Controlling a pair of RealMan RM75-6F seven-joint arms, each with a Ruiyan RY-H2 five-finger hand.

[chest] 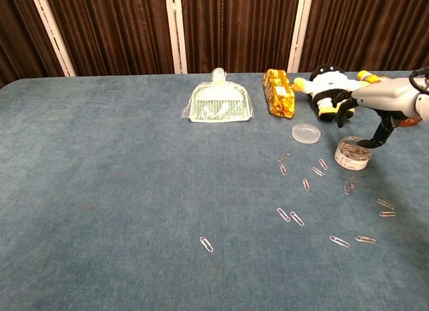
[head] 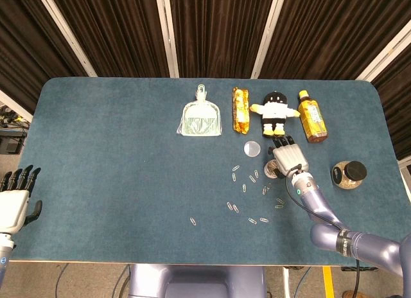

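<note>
My right hand hovers over a small round clear tub that holds paper clips; its fingers stretch out level toward the plush toy and its thumb points down at the tub's rim. Nothing shows in its grasp. The tub's clear lid lies just to the left. Several paper clips are scattered on the blue cloth in front of the tub, also seen as paper clips in the head view. My left hand hangs open beyond the table's near left corner, holding nothing.
Along the back stand a pale green dustpan, a gold snack pack, a black-and-white plush toy and a tea bottle. A black-lidded jar sits right of my right hand. The blue table spreads left.
</note>
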